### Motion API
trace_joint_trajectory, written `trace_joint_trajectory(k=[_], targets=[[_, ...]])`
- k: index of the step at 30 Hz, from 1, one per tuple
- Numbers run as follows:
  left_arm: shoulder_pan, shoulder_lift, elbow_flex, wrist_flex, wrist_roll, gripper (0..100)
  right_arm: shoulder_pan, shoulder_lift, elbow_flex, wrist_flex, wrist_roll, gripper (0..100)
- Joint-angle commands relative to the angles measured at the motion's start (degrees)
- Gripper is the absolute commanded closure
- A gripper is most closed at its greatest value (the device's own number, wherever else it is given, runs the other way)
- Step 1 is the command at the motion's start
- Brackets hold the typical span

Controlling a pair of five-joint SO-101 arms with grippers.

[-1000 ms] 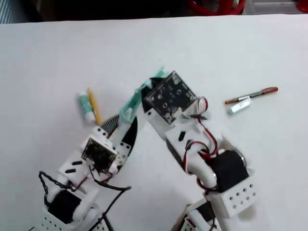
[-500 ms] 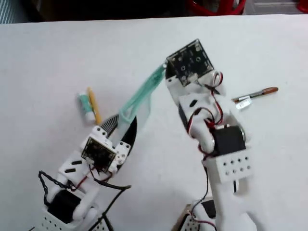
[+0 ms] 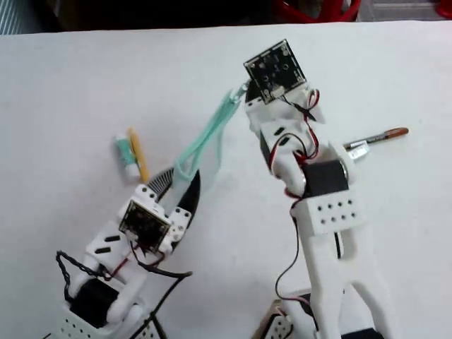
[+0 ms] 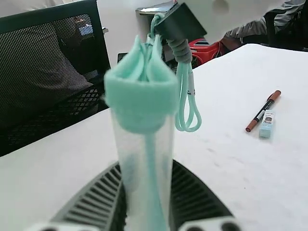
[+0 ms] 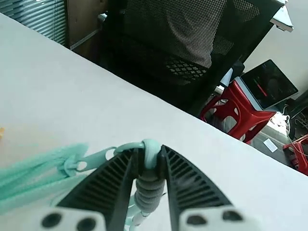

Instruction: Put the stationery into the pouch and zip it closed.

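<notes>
The right gripper (image 3: 241,93), clamped on the pull loop (image 5: 150,145), has swung toward one o'clock, stretching the mid-table pouch (image 3: 205,145) against the left gripper (image 3: 185,185) pinching its other end, which probably opens it for the pen (image 3: 378,138) at three o'clock.

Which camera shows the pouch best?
Left wrist view: the pouch stands close up, clear body and mint top plain. The high view shows it from above as a thin strip; the right wrist view catches its mint end.

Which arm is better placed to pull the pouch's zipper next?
Right. The right gripper is shut on the pull cord at the zipper's end, while the left gripper clamps the other end of the pouch, anchoring it.
</notes>
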Motion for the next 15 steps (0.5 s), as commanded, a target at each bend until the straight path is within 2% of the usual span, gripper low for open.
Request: trace_joint_trajectory(k=[1,6,8,11,15], targets=[[-1.1,0.22,0.79,1.23,-0.53,98,-2.95,-6.81,-1.67,4.97,0.18,92.0],[-1.1,0.22,0.88,1.23,-0.62,98,-5.67,-14.81,-1.67,13.05,0.09,57.5],[-1.19,0.22,0.88,1.23,-0.62,98,-5.41,-19.3,-1.67,15.69,1.05,50.6],[-2.59,0.22,1.05,1.05,-0.35,98,-0.66,-25.89,-1.67,16.66,1.49,54.4],[-4.88,0.22,3.43,-3.96,-0.18,98,8.84,-29.58,-1.67,16.66,1.14,66.6]])
